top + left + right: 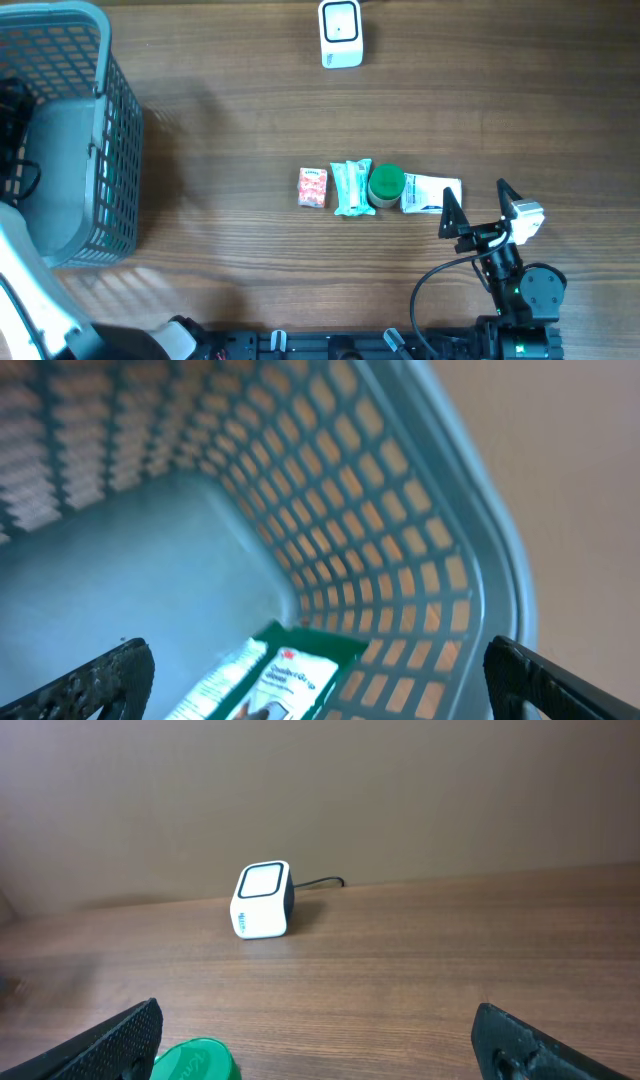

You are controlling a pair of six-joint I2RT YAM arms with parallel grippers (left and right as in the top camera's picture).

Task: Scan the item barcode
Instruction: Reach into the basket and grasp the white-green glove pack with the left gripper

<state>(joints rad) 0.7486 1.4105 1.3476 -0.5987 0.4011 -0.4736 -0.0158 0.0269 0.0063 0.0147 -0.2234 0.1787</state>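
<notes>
Right gripper point(478, 205) stood wide open, empty, just beside white sachet point(428, 193): likely light, soft, slippery; best pinched across its flat middle.

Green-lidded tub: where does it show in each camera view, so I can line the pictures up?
Overhead: the green-lidded tub is mid-table, third in the row, between the teal packet and the white packet.
Left wrist: not in it; only the inside of the basket and a green-and-white packet in it show.
Right wrist: the tub is at the bottom edge, left of centre.
Shared landmark: the white scanner, at the top edge in overhead, left of centre in right wrist.
</notes>
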